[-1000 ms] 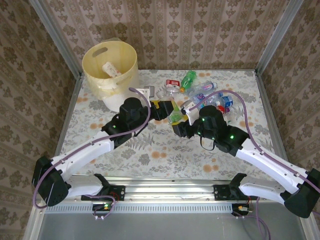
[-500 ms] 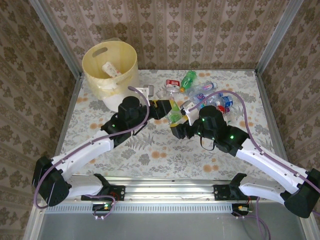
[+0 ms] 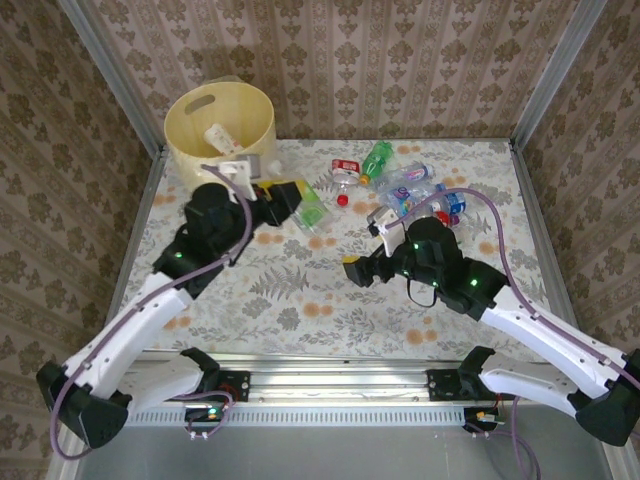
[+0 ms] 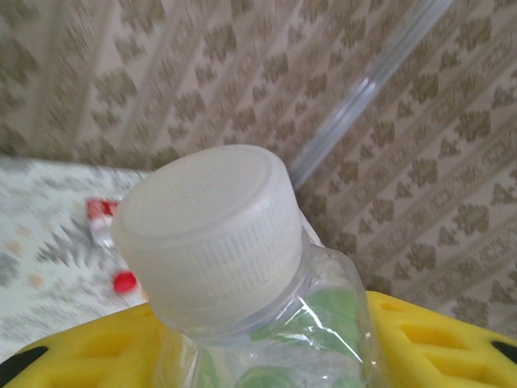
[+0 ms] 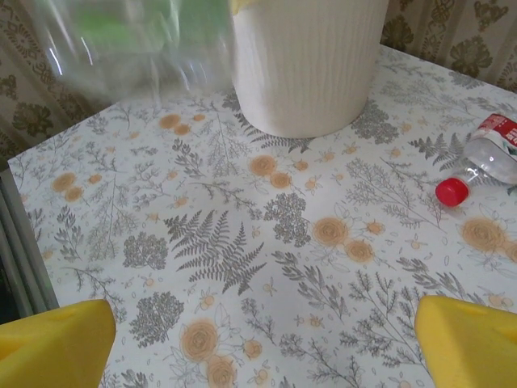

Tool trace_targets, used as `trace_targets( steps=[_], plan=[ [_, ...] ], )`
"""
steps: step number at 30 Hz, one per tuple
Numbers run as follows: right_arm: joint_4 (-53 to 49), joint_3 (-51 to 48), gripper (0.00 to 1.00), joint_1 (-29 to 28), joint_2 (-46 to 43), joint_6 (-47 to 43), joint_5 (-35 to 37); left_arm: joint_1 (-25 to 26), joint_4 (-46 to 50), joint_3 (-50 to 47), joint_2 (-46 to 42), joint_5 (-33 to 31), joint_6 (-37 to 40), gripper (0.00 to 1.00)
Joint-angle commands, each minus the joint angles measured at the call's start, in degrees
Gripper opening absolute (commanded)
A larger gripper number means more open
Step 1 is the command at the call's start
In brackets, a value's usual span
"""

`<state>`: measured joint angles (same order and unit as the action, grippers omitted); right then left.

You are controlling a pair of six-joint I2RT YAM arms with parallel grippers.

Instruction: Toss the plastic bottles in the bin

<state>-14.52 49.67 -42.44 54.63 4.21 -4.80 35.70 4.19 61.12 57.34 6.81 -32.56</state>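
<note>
At the far left of the worktop (image 3: 300, 310): the bin (image 3: 220, 118), a lone bottle (image 3: 222, 138) inside. Right of it, along the back: a heap of plastic bottles (image 3: 420, 190). Between bin and heap: the left end effector (image 3: 298, 204), closed round a held bottle (image 3: 312, 213). Nearer the front, in the middle: the right end effector (image 3: 354, 271).

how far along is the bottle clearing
Done: at least one bottle lies in the bin. In hand: the left fingers grip a white-capped bottle, held up beside the bin. Left: a cluster of bottles on the far right of the table; the right fingers stand open and empty.
</note>
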Motion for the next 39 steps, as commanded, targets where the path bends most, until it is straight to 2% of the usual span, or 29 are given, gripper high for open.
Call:
trace_targets(
  steps=[1,9,13,21,30,39],
  plan=[
    [-1.99,-1.6,1.0,-0.39,-2.9,-0.6,-0.23,-3.03,6.6,6.32,-4.01,-2.49,9.37,0.44],
    [-1.46,-3.9,1.0,-0.39,-9.22,-0.94,-2.83,-11.26,9.14,13.7,-7.48,-3.51,20.85,0.44],
    [-2.59,-3.73,1.0,-0.45,-9.29,-1.19,-2.77,-12.56,7.58,14.6,-8.33,-5.16,26.31,0.44],
    [-2.64,-3.45,1.0,-0.37,-8.16,-1.04,-2.79,-13.14,-4.87,10.16,-10.96,-6.81,35.16,0.44],
    [-3.29,-3.26,1.0,-0.4,-8.53,-1.31,-2.63,-14.32,-14.4,9.23,-9.33,-4.52,38.36,0.44],
    [-3.49,-3.27,1.0,-0.36,-8.58,-1.57,-2.33,-15.2,-27.07,7.54,-6.66,-5.75,41.06,0.43]
  ],
)
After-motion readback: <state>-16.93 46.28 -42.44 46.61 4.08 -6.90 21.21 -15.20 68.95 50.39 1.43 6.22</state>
